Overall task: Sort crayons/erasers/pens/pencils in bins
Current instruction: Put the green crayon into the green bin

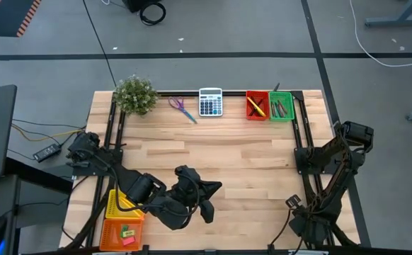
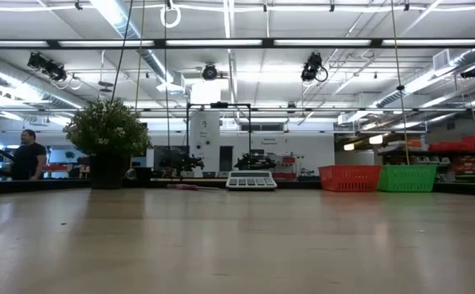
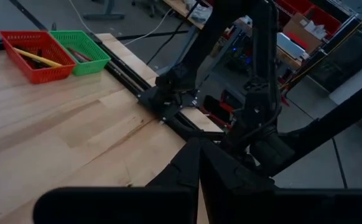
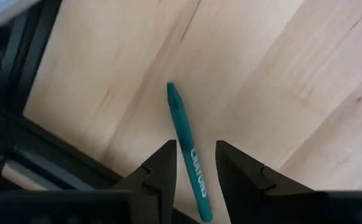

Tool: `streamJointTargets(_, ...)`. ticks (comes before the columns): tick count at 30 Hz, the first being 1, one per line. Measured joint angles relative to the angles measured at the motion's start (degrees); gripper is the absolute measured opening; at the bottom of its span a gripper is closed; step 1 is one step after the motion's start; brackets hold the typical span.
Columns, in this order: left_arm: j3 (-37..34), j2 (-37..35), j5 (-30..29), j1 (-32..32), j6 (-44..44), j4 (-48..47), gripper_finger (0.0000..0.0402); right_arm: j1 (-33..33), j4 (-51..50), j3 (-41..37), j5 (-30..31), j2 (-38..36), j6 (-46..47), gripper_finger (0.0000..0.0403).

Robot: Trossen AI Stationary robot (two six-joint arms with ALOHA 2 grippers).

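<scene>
A teal-green crayon (image 4: 187, 149) lies flat on the wooden table near its near right corner. My right gripper (image 4: 196, 155) points down over it, open, with one finger on either side of the crayon's printed half and a gap showing on both sides. In the high view that gripper (image 1: 293, 204) sits near the right rail. My left gripper (image 3: 199, 180) is shut on nothing and hangs above the table's near middle (image 1: 206, 205). The red bin (image 1: 257, 105) and green bin (image 1: 281, 106) stand at the far right. The yellow bin (image 1: 121, 204) and orange bin (image 1: 123, 232) stand at the near left.
A potted plant (image 1: 135, 95), purple-handled scissors (image 1: 182, 108) and a grey calculator (image 1: 210, 102) line the far edge. Black rails (image 1: 299, 134) run along both sides of the table. Bare wood lies across the middle. A person (image 2: 29, 155) stands far off in the room.
</scene>
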Motion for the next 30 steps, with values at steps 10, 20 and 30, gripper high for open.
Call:
streamJointTargets(10,0.00,0.00,0.02,0.02,0.49,-0.16,0.0011,-0.02,1.49,0.00,3.42,0.00,0.39,0.0117)
streamJointTargets(20,0.00,-0.02,0.46,-1.37,2.38,0.44,0.0012,2.09,5.28,-0.02,2.15,0.00,-1.85,0.0117)
streamJointTargets(30,0.00,-0.02,0.15,-2.54,2.54,0.53,0.0019,2.19,6.31,-3.06,3.71,-0.24,0.29,0.0117)
